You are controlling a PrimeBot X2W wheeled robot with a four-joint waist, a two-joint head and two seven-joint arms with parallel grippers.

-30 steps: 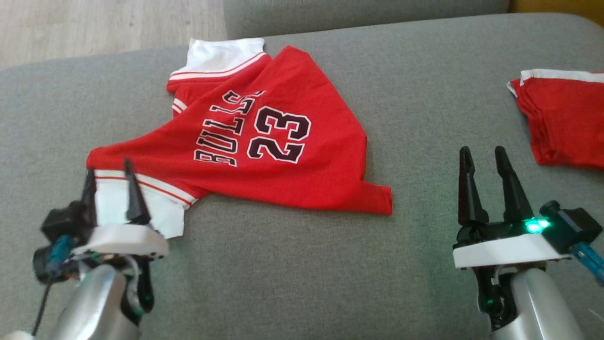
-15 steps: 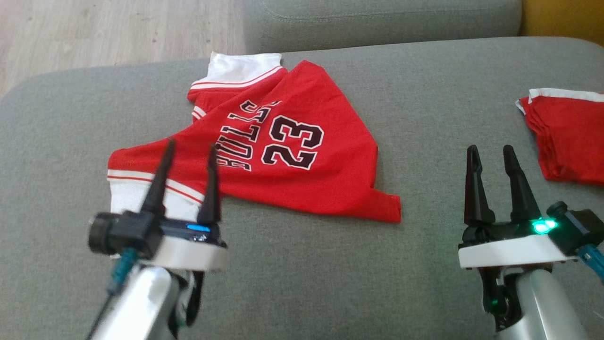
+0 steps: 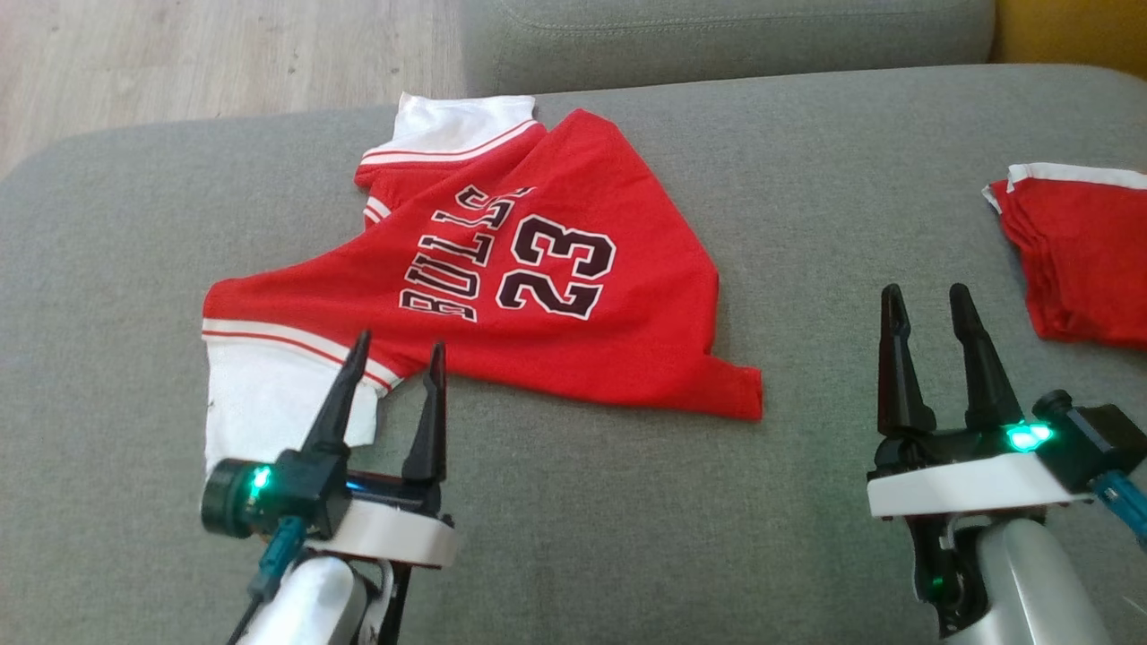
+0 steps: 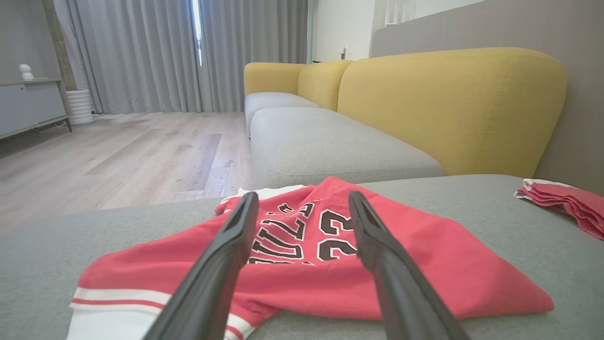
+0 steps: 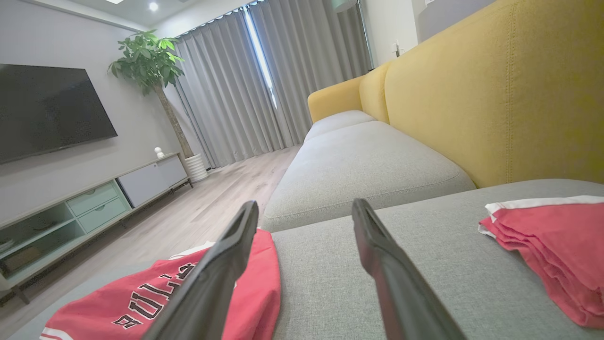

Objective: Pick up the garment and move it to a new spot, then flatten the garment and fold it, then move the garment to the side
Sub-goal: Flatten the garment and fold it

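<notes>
1. The red jersey [image 3: 556, 296] lies print-up on the grey sofa cushion [image 3: 573, 520], left of centre. It is rumpled and not square, and nothing is holding it.
2. My read is that you are at pre-grasp, either for the pick-up or for flattening; I can't tell which from here.
3. The left gripper [image 3: 400, 342] has its jaws spread wide and holds nothing. Its tips sit over the jersey's near edge, just beside the white band [image 3: 260, 403].
4. The right gripper [image 3: 925, 291] is also spread and empty. It is over bare cushion, apart from the jersey's near-right corner [image 3: 739, 394].
5. To do the step well, take the white band with the left gripper and that pointed corner with the right. Pinch a single layer if you can, since the cloth looks doubled near the band.
6. Come down low and get one finger under the edge. The cushion is soft, so pressing hard will likely just sink in.
7. Close both grippers fully before lifting, and lift them together so the cloth hangs even.
8. Keep clear of the folded red pile [image 3: 1084, 260] at far right. It is near the right arm, and a wide swing could drag it.
9. Both forearms come in from the bottom of the head view, with fingers pointing away from you and tilted forward. The left leans slightly right, and the right is near straight.
</notes>
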